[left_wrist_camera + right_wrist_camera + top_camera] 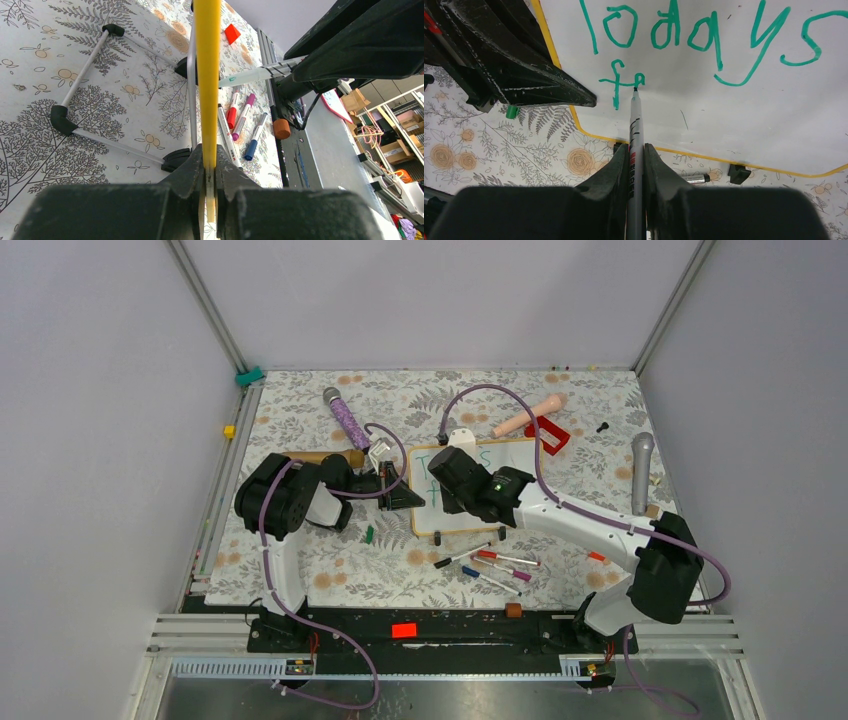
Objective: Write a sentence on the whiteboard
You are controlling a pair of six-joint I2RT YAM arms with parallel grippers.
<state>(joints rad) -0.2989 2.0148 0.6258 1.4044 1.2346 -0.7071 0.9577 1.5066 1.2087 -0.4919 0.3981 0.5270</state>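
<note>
Yellow-edged, light and stiff, the whiteboard (734, 120) likely slides, so the left pincer (210, 171) clamps its rim while the right pincer (636, 155), lower centre, pinches the marker (636, 117).

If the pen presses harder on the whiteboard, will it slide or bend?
Probably stiff: the whiteboard looks solidly framed. Sliding seems unlikely while the left hand clamps its edge. It looks light, so unclamped it might shift.
</note>
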